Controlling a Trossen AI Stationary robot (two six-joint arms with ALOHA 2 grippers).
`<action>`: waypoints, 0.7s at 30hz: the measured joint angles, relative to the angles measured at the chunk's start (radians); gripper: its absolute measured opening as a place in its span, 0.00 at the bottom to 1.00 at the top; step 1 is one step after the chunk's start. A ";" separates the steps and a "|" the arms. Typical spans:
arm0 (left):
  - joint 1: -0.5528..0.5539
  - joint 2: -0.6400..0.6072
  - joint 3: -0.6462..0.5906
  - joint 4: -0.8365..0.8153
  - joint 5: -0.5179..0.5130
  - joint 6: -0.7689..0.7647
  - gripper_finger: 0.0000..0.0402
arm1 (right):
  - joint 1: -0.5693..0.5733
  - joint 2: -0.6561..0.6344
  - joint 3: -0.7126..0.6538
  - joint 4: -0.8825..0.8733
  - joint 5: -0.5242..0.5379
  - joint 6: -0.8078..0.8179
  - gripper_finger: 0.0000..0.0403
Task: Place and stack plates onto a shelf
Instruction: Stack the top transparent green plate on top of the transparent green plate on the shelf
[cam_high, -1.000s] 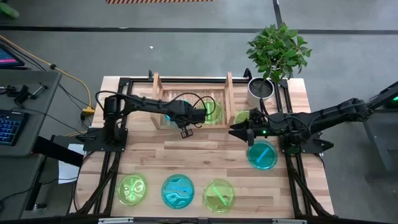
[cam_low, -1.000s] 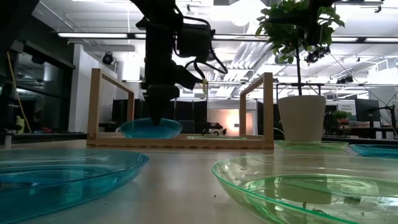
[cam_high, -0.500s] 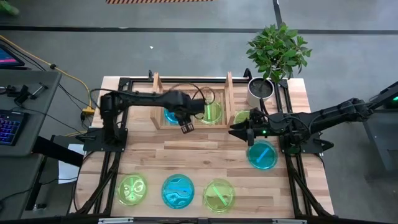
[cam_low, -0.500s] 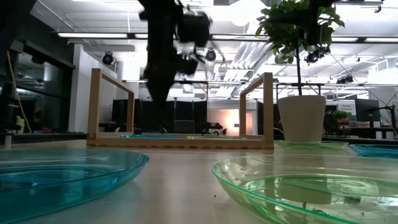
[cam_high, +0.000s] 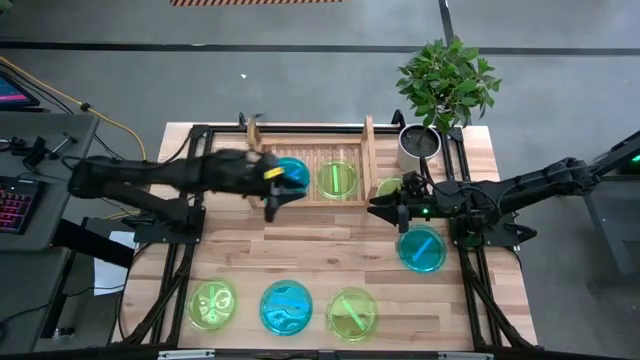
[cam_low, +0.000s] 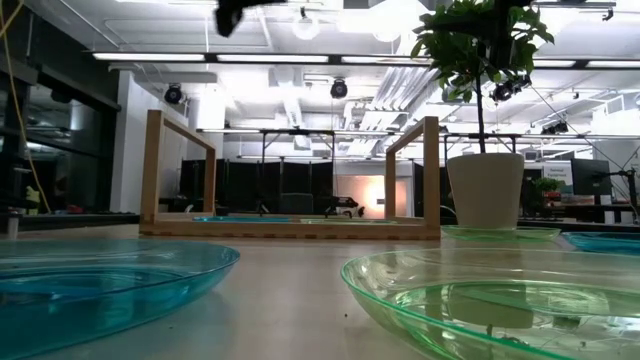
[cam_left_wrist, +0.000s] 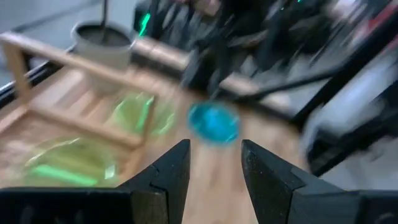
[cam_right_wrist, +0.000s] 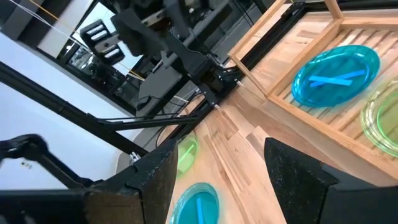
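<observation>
The wooden shelf (cam_high: 310, 195) holds a blue plate (cam_high: 293, 172) and a green plate (cam_high: 337, 178), both flat on its slats. My left gripper (cam_high: 275, 188) hovers open and blurred over the shelf's left end, above the blue plate; nothing is between its fingers (cam_left_wrist: 214, 155). My right gripper (cam_high: 378, 208) waits open just right of the shelf, beside a green plate (cam_high: 390, 187) on the table. A blue plate (cam_high: 422, 248) lies at the right. A green (cam_high: 213, 304), a blue (cam_high: 286, 306) and a green plate (cam_high: 352, 312) lie along the near edge.
A potted plant (cam_high: 422, 140) stands at the far right corner, just right of the shelf's right rail (cam_high: 368, 150). Black frame rails (cam_high: 175, 270) run along the table's left and right sides. Bare wood lies between the shelf and the near row of plates.
My left gripper has let go of the blue plate in the shelf and risen. The plate, held up off the slats a second ago, now lies flat on them.
</observation>
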 joint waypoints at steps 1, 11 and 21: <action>-0.009 -0.042 -0.061 0.082 0.000 -0.029 0.33 | 0.000 0.000 0.000 0.001 0.000 0.000 0.56; -0.023 -0.290 -0.356 0.390 -0.072 -0.245 0.33 | 0.000 0.000 0.000 0.001 -0.003 0.002 0.56; -0.022 -0.293 -0.357 0.397 -0.074 -0.232 0.33 | -0.014 0.000 0.000 -0.124 -0.141 0.237 0.56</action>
